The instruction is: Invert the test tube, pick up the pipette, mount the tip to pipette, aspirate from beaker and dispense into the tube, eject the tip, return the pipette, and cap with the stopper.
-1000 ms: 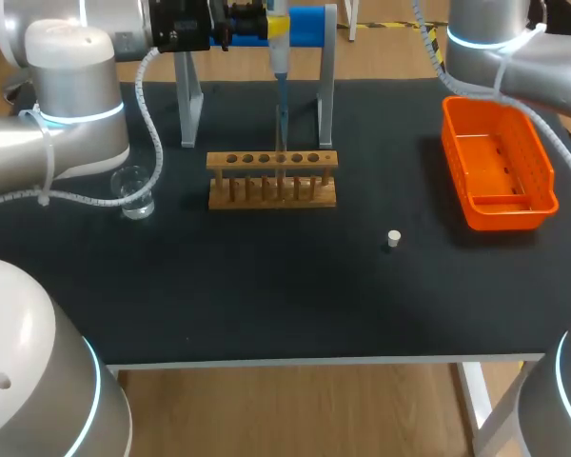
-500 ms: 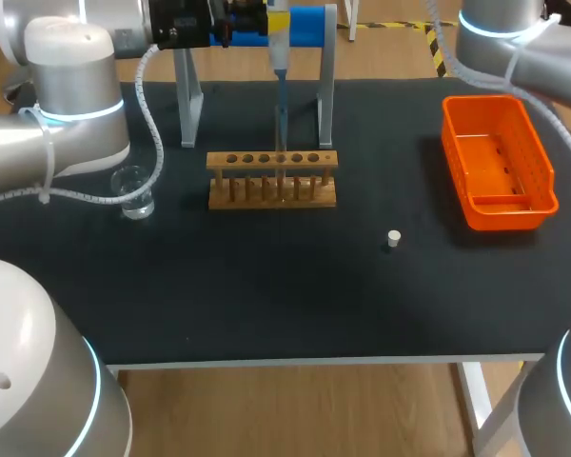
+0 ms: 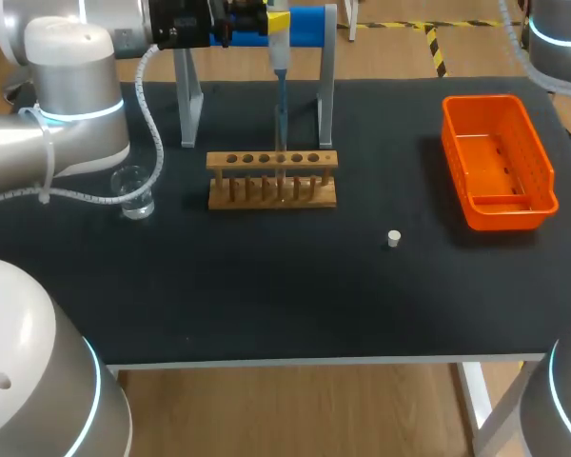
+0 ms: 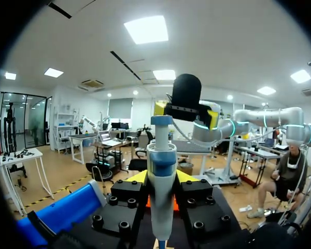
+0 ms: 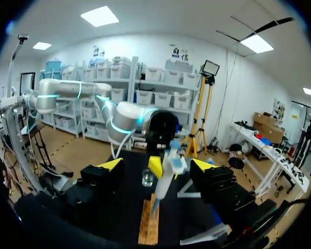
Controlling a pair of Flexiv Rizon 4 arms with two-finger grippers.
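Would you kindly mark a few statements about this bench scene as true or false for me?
1. The left gripper holds the pipette. True.
2. The stopper lies in the bin. False: it lies on the table, between the rack and the bin.
3. In the head view the beaker stands left of the rack. True.
4. The right gripper is shut on the stopper. False: it is open and empty.

A: What sits on the black table (image 3: 266, 305)?
B: An orange bin (image 3: 514, 183) at the right; a wooden rack (image 3: 266, 198) mid-table, just before a grey stand (image 3: 187, 109) bearing a blue bar (image 3: 307, 24).
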